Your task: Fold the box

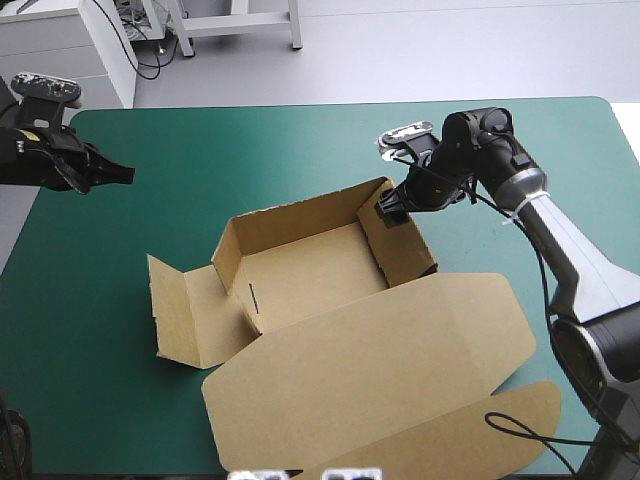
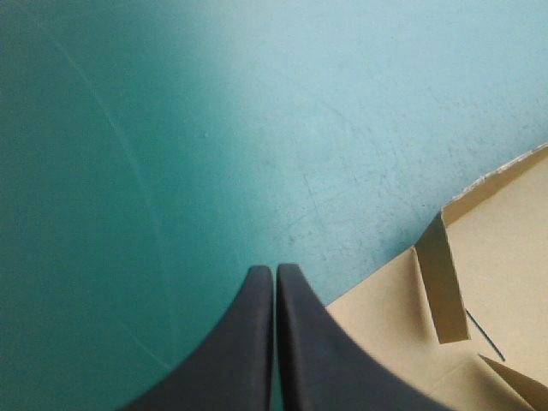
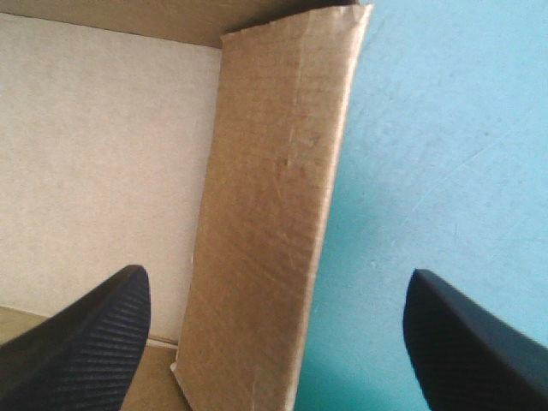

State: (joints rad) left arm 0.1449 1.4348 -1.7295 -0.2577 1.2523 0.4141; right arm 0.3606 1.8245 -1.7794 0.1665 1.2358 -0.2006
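Nearest you lies the lid (image 1: 370, 370) of the box (image 1: 340, 320), a broad brown panel with angled corners. It is flat on the teal-green cover (image 1: 250, 140), and its rounded tuck flap (image 1: 510, 425) points toward the near edge of the table (image 1: 590, 120). Past the lid, the tray (image 1: 310, 268) stands mid-table with its walls raised. A side flap (image 1: 185, 315) on its left lies spread on the cover, not yet tucked.

At the tray's far right corner your right gripper (image 1: 392, 208) has its fingers (image 3: 94, 334) wide apart, straddling the right wall (image 3: 274, 214). One finger is over the tray's floor and the other is outside over the cover, clamped on nothing. Farther off, near the table's far left corner, your left gripper (image 1: 105, 175) has its fingers pressed together into one point. It is empty and well apart from the box.

I judge two risks. The board is light and the cover looks smooth, and nothing braces the box. A sideways nudge on that wall would likely slide the whole box rather than fold anything. If you pinch the wall off its crease, it may buckle or splay outward.

The board is matte and faintly scuffed, with a rough cut edge at the wall's end. The fingers' inner faces are finely ribbed, which should grip it well.
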